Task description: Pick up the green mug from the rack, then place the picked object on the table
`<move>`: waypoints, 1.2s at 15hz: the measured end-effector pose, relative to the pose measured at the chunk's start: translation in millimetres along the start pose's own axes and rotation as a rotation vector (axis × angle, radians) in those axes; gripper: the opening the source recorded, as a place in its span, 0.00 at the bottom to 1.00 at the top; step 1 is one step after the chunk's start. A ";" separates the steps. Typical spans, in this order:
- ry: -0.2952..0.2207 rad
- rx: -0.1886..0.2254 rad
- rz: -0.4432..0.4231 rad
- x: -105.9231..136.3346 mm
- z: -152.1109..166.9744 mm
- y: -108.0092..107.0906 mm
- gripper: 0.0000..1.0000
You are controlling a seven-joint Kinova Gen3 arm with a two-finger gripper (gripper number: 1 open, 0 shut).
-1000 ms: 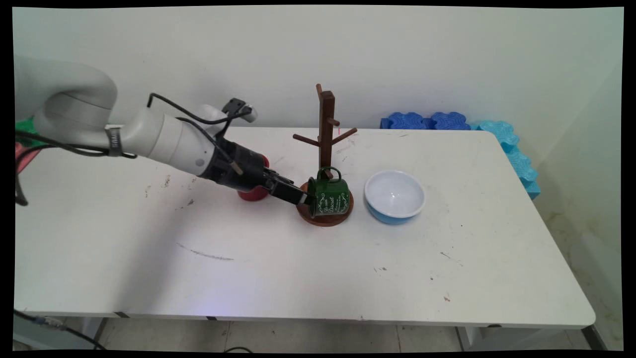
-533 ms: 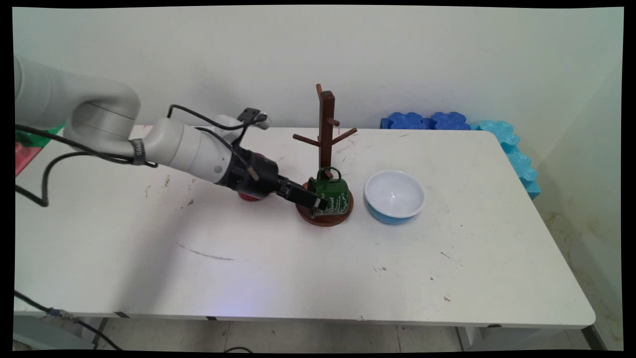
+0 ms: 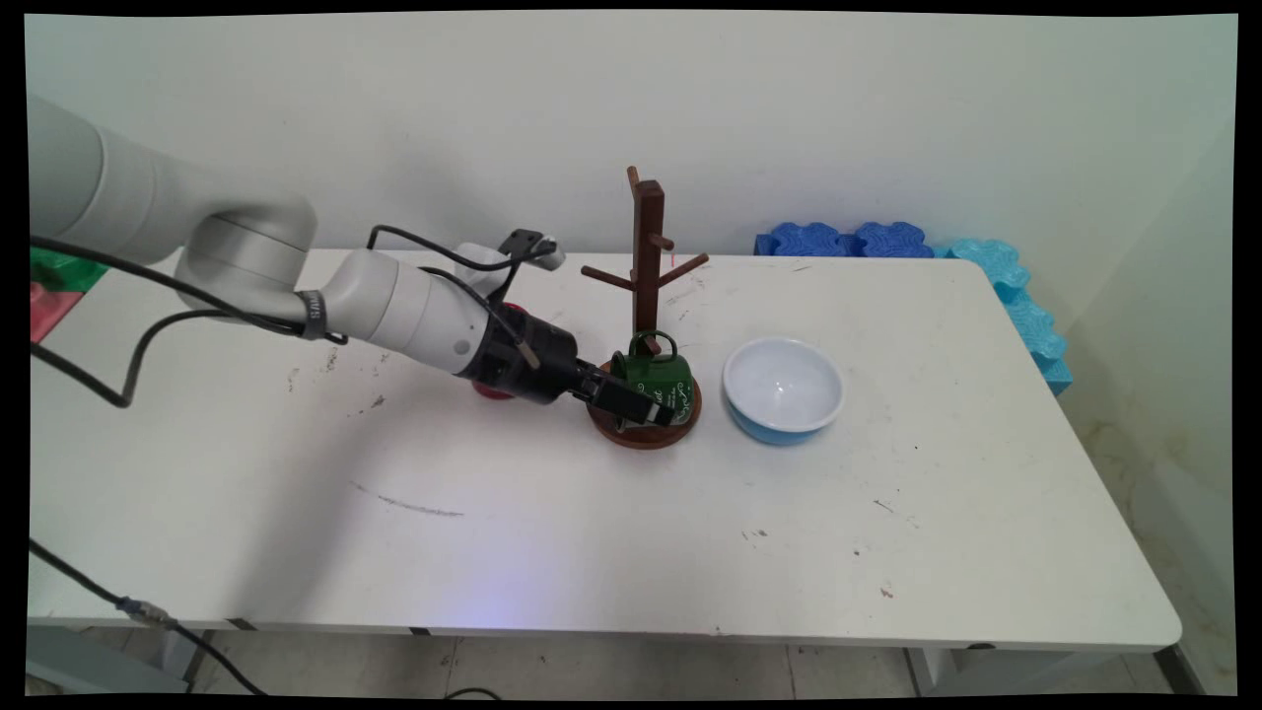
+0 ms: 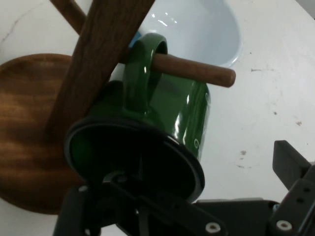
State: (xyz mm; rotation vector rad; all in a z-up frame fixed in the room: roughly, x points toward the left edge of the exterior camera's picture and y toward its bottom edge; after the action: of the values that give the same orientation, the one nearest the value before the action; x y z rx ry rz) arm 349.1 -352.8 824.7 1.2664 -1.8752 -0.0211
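We are seeing the end effector (image 3: 639, 403) reaching low across the white tabletop (image 3: 552, 513) from the left, its two fingers standing apart on either side of the wall of a green mug (image 3: 658, 380): in the hand view one finger (image 4: 295, 167) is showing outside the mug (image 4: 162, 123) on the right, while the other is lying at the mug's dark open mouth, so we are reading it as spread about the rim and not yet clamped. The mug is hanging tilted, its handle looped over a lower peg (image 4: 194, 70) of the wooden mug tree (image 3: 646, 256), just above the tree's round base (image 3: 646, 434), with its mouth facing the end effector. Just to the right of the tree a blue bowl with a white inside (image 3: 783, 388) is sitting on the tabletop. Behind the wrist a red object (image 3: 493, 390) is showing only in part. Blue foam pieces (image 3: 848, 240) are lying along the tabletop's far right corner.
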 end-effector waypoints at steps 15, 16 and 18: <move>-0.002 -0.039 0.041 4.7 20.4 -2.3 0.00; -0.003 -0.041 0.044 5.1 20.4 -2.3 0.00; -0.003 -0.044 0.051 5.6 19.7 -2.1 0.00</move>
State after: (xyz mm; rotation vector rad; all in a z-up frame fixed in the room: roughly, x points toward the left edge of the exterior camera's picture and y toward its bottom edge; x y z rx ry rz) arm 337.2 -366.4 814.7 1.1890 -1.8988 -0.0373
